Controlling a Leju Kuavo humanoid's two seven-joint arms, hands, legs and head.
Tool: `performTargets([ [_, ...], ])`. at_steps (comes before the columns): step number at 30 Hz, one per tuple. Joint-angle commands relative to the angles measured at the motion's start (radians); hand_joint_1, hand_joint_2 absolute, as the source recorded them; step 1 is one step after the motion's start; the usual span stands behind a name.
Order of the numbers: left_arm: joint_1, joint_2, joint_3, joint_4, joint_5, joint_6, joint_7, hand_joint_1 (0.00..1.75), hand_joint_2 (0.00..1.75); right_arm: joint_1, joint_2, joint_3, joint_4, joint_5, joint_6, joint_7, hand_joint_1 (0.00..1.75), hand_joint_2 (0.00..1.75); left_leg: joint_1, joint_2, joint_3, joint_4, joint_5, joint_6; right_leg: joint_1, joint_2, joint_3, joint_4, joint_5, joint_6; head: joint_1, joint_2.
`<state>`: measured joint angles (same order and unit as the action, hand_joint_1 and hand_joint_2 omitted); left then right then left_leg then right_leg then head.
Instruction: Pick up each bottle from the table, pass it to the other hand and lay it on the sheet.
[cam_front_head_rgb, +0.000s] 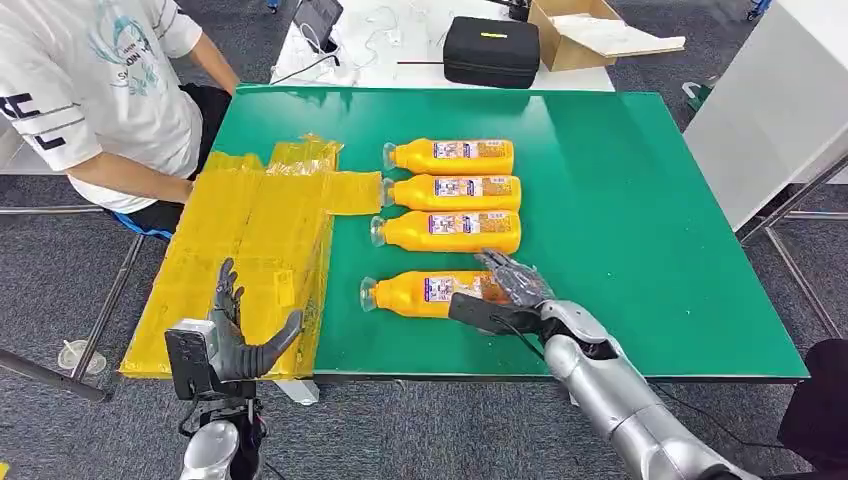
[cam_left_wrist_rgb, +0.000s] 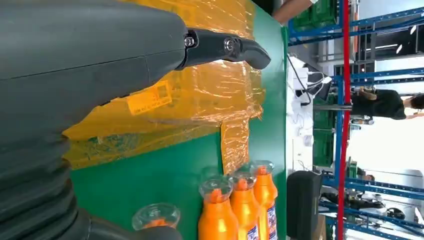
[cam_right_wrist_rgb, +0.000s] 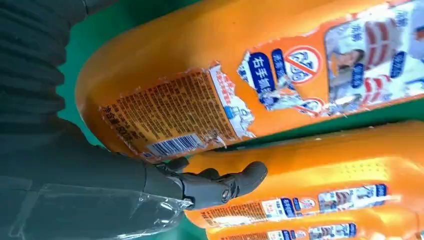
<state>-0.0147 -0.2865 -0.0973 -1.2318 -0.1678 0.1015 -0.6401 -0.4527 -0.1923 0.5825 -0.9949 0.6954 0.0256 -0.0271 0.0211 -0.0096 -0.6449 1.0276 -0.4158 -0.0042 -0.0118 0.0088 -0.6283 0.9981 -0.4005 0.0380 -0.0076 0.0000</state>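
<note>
Four orange bottles lie on your green surface (cam_front_head_rgb: 620, 180), three in a row (cam_front_head_rgb: 450, 192) and the nearest bottle (cam_front_head_rgb: 425, 292) apart from them. Your right hand (cam_front_head_rgb: 503, 290) reaches over its base end, fingers draped on it; whether it grips, you cannot tell. Your left hand (cam_front_head_rgb: 238, 335) hangs open, fingers spread, over the yellow sheet (cam_front_head_rgb: 250, 240). A person (cam_front_head_rgb: 95, 90) sits beside it.

Grey carpet floor (cam_front_head_rgb: 420, 430) all around the green table (cam_front_head_rgb: 640, 200). White desk (cam_front_head_rgb: 400, 45) behind it with a black case (cam_front_head_rgb: 491, 50), cardboard box (cam_front_head_rgb: 575, 30) and cables. Person (cam_front_head_rgb: 100, 100) seated at the left, blue racks (cam_left_wrist_rgb: 345, 100) further back
</note>
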Motion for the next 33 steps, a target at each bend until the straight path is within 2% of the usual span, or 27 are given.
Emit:
performTargets([
  [1, -0.029, 0.016, -0.001, 0.066, -0.001, -0.007, 0.007, 0.0, 1.75, -0.074, 0.028, 0.03, 0.161, 0.0, 0.054, -0.004, 0.0, 1.75, -0.001, 0.001, 0.003, -0.001, 0.0, 0.001, 0.0, 0.0, 0.003, -0.001, 0.0, -0.001, 0.0, 0.0],
  [4, -0.039, 0.016, -0.007, 0.082, 0.001, -0.009, 0.009, 0.0, 1.75, -0.094, 0.034, 0.04, 0.207, -0.018, 0.081, -0.026, 0.0, 1.75, -0.001, 0.001, 0.003, -0.001, 0.0, 0.001, 0.0, 0.0, 0.002, -0.001, 0.0, -0.001, 0.0, 0.0],
  [5, -0.039, 0.016, -0.007, 0.082, 0.001, -0.009, 0.009, 0.0, 1.75, -0.094, 0.034, 0.04, 0.207, -0.018, 0.081, -0.026, 0.0, 1.75, -0.001, 0.003, 0.008, -0.002, -0.001, 0.002, 0.0, 0.001, 0.007, -0.002, -0.001, -0.002, 0.0, 0.0],
  [10, -0.043, 0.016, -0.01, 0.088, 0.002, -0.009, 0.01, 0.0, 1.75, -0.102, 0.035, 0.045, 0.223, -0.025, 0.09, -0.034, 0.0, 1.75, 0.0, 0.001, 0.003, -0.001, 0.0, 0.001, 0.0, 0.0, 0.003, -0.001, 0.0, -0.001, 0.0, 0.0],
  [11, -0.044, 0.016, -0.013, 0.09, 0.004, -0.009, 0.011, 0.0, 1.75, -0.105, 0.036, 0.045, 0.23, -0.033, 0.089, -0.039, 0.07, 1.75, -0.001, 0.001, 0.005, -0.002, -0.001, 0.001, 0.0, 0.0, 0.005, -0.001, -0.001, -0.001, 0.0, 0.0],
  [12, -0.044, 0.016, -0.015, 0.092, 0.005, -0.008, 0.011, 0.0, 1.75, -0.104, 0.037, 0.047, 0.232, -0.04, 0.089, -0.045, 1.33, 1.75, -0.001, 0.001, 0.005, -0.002, 0.0, 0.001, 0.0, 0.0, 0.004, -0.001, 0.0, -0.001, 0.0, 0.0],
  [13, -0.047, 0.016, -0.018, 0.097, 0.007, -0.008, 0.012, 0.0, 1.75, -0.106, 0.035, 0.051, 0.237, -0.047, 0.095, -0.052, 1.55, 1.75, 0.0, 0.001, 0.004, -0.001, 0.0, 0.001, 0.0, 0.0, 0.003, -0.001, 0.0, -0.001, 0.0, 0.0],
  [15, -0.046, 0.016, -0.019, 0.099, 0.008, -0.007, 0.013, 0.0, 1.75, -0.104, 0.035, 0.052, 0.238, -0.048, 0.094, -0.053, 1.64, 1.75, -0.001, 0.001, 0.009, -0.002, -0.001, 0.002, 0.0, -0.001, 0.008, -0.002, -0.001, -0.002, 0.0, 0.0],
  [16, -0.046, 0.017, -0.021, 0.1, 0.009, -0.006, 0.013, 0.0, 1.75, -0.102, 0.037, 0.053, 0.236, -0.051, 0.09, -0.054, 1.59, 1.75, 0.0, 0.001, 0.004, -0.001, -0.001, 0.001, 0.0, 0.0, 0.004, -0.001, 0.0, -0.001, 0.0, 0.0],
  [17, -0.046, 0.017, -0.021, 0.101, 0.01, -0.005, 0.014, 0.0, 1.75, -0.098, 0.038, 0.052, 0.234, -0.053, 0.085, -0.055, 1.61, 1.75, -0.001, 0.002, 0.007, -0.002, -0.001, 0.001, 0.0, 0.0, 0.006, -0.002, -0.001, -0.001, 0.0, 0.0],
  [19, -0.044, 0.017, -0.023, 0.099, 0.014, -0.004, 0.015, 0.0, 1.75, -0.085, 0.037, 0.046, 0.223, -0.065, 0.073, -0.06, 1.5, 1.75, 0.0, 0.001, 0.005, -0.001, 0.0, 0.001, 0.0, 0.0, 0.004, -0.001, 0.0, -0.001, 0.0, 0.0],
  [20, -0.044, 0.017, -0.023, 0.098, 0.014, -0.003, 0.015, 0.0, 1.75, -0.079, 0.038, 0.044, 0.219, -0.066, 0.064, -0.06, 1.5, 1.75, -0.001, 0.002, 0.01, -0.003, -0.001, 0.002, 0.0, 0.0, 0.008, -0.002, -0.001, -0.002, 0.0, 0.0],
  [21, -0.043, 0.017, -0.023, 0.097, 0.015, -0.003, 0.015, 0.0, 1.75, -0.075, 0.038, 0.043, 0.215, -0.062, 0.055, -0.058, 1.55, 1.75, 0.0, 0.0, 0.006, -0.002, 0.0, 0.001, 0.0, -0.001, 0.005, -0.002, -0.001, -0.001, 0.0, 0.0],
  [22, -0.042, 0.018, -0.024, 0.096, 0.016, -0.003, 0.015, 0.0, 1.75, -0.069, 0.038, 0.043, 0.208, -0.063, 0.053, -0.058, 1.57, 1.75, 0.0, 0.0, 0.008, -0.002, -0.001, 0.001, 0.0, -0.002, 0.007, -0.002, -0.001, -0.002, 0.0, 0.0],
  [23, -0.042, 0.018, -0.026, 0.096, 0.016, -0.003, 0.015, 0.0, 1.75, -0.065, 0.039, 0.038, 0.203, -0.066, 0.046, -0.059, 1.55, 1.75, 0.0, 0.0, 0.003, -0.001, 0.0, 0.0, 0.0, -0.001, 0.003, -0.001, 0.0, -0.001, 0.0, 0.0],
  [24, -0.042, 0.018, -0.027, 0.097, 0.017, -0.004, 0.015, 0.0, 1.75, -0.062, 0.039, 0.037, 0.2, -0.066, 0.044, -0.059, 1.68, 1.75, 0.0, 0.0, 0.006, -0.002, -0.001, 0.001, 0.0, -0.001, 0.005, -0.001, -0.001, -0.001, 0.0, 0.0],
  [29, -0.044, 0.018, -0.03, 0.101, 0.018, -0.005, 0.016, 0.0, 1.75, -0.049, 0.041, 0.024, 0.185, -0.074, 0.03, -0.068, 1.75, 1.75, 0.0, 0.001, 0.006, -0.002, -0.001, 0.001, 0.0, -0.001, 0.005, -0.002, -0.001, -0.001, 0.0, 0.0],
  [32, -0.042, 0.017, -0.031, 0.1, 0.022, -0.005, 0.017, 0.0, 1.75, -0.005, 0.049, -0.031, 0.127, -0.106, -0.027, -0.116, 1.75, 1.75, 0.0, 0.0, 0.006, -0.002, -0.001, 0.001, 0.0, -0.002, 0.006, -0.002, -0.001, -0.001, 0.0, 0.0],
  [33, -0.039, 0.016, -0.031, 0.097, 0.025, -0.005, 0.015, 0.0, 1.75, 0.023, 0.056, -0.061, 0.083, -0.117, -0.074, -0.165, 1.75, 1.75, 0.0, -0.001, 0.007, -0.002, -0.001, 0.001, 0.001, -0.003, 0.007, -0.002, -0.001, -0.002, 0.0, 0.0],
])
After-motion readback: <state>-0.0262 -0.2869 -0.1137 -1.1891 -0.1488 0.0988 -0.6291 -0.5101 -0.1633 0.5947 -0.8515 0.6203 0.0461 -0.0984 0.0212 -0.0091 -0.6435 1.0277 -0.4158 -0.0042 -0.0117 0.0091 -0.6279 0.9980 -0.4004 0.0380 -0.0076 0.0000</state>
